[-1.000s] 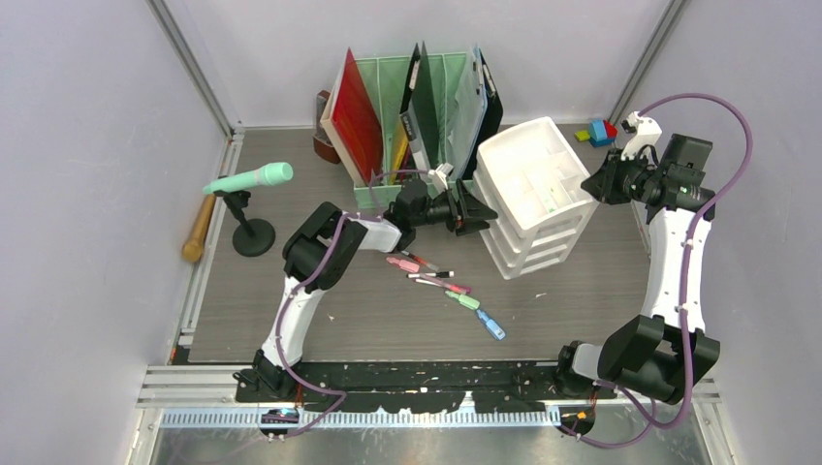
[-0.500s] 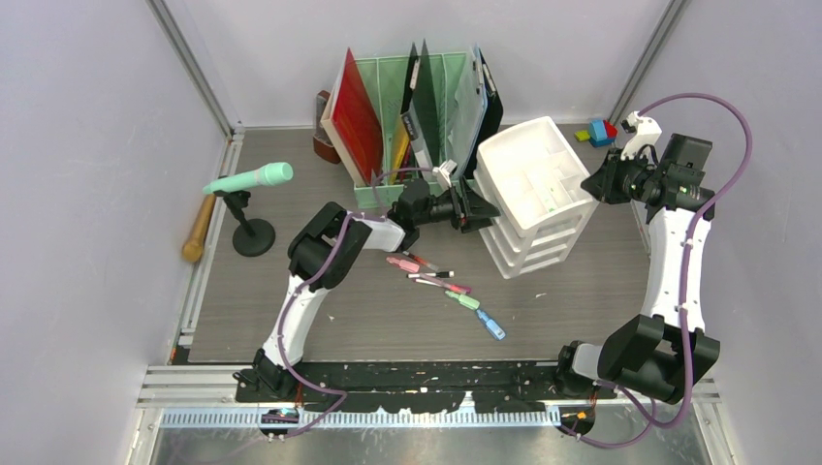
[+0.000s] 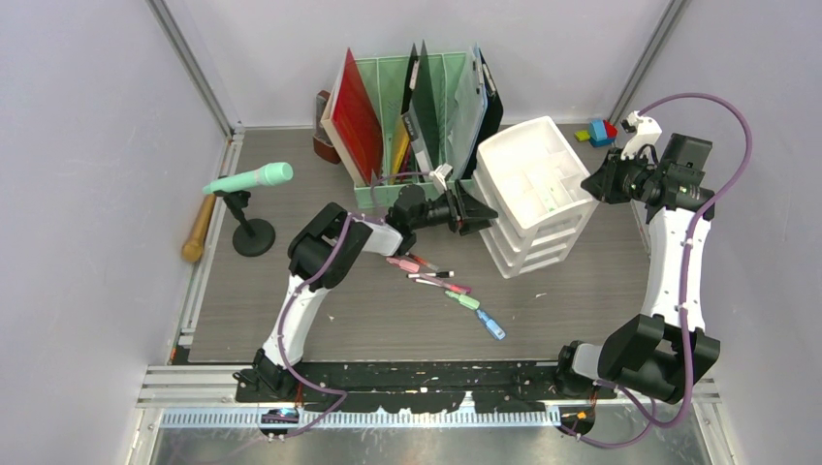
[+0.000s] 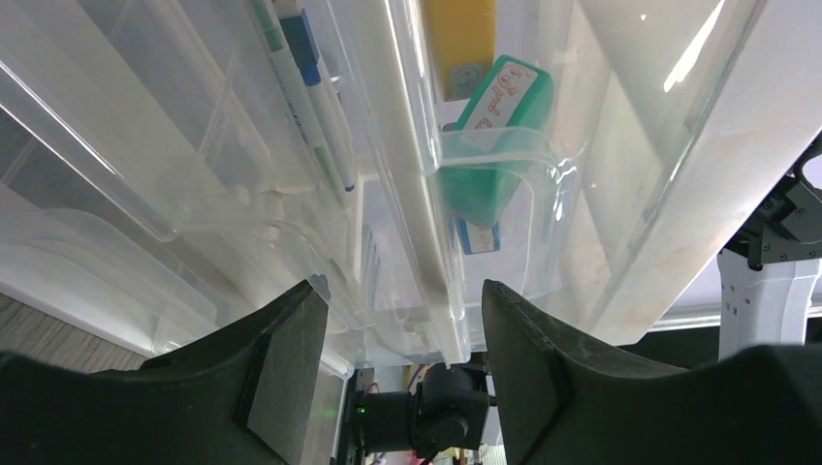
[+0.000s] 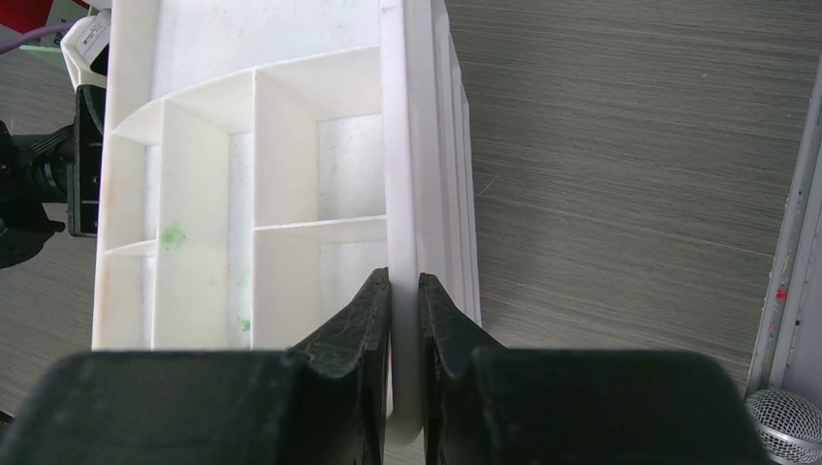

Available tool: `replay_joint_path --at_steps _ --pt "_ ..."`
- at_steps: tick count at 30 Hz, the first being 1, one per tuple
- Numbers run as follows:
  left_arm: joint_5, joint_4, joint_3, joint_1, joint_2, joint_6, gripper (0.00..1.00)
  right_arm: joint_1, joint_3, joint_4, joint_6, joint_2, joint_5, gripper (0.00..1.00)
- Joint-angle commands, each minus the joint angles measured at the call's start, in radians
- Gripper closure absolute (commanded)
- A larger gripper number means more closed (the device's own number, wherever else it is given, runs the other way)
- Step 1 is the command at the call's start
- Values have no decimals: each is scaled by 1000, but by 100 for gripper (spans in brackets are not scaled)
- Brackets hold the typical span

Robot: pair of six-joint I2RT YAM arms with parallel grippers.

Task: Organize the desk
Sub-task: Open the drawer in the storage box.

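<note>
Left gripper [image 3: 475,208]: edged slightly nearer the white drawer unit [image 3: 531,179] since a second ago, jaws a little narrower. It is now spread either side of a clear drawer's front handle, and its fingers [image 4: 291,368] are not seen pressing it. Behind the clear front: green stamp [image 4: 499,97], pens [image 4: 302,48].
Right gripper [image 5: 404,291]: unmoved, clenched on the thin rim wall of the drawer unit's divided top tray, at its right edge.
Desk [image 3: 388,325]: grey wood-grain top. It carries the drawer unit at right-centre, a mint file rack [image 3: 431,92] at the back, a microphone [image 3: 250,179] on a stand at left, and loose markers [image 3: 441,279] in a row at centre.
</note>
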Motion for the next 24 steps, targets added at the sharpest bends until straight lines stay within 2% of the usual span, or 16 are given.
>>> replay_joint_path --at_steps 1,12,24 --pt "31 199 -27 -3 -66 -34 39 13 -56 -45 26 61 106 94" --pt "47 242 -100 0 -106 -29 39 13 -53 -7 46 35 174 98" --pt "37 276 -149 31 -135 -33 41 13 -49 -16 35 36 177 99"
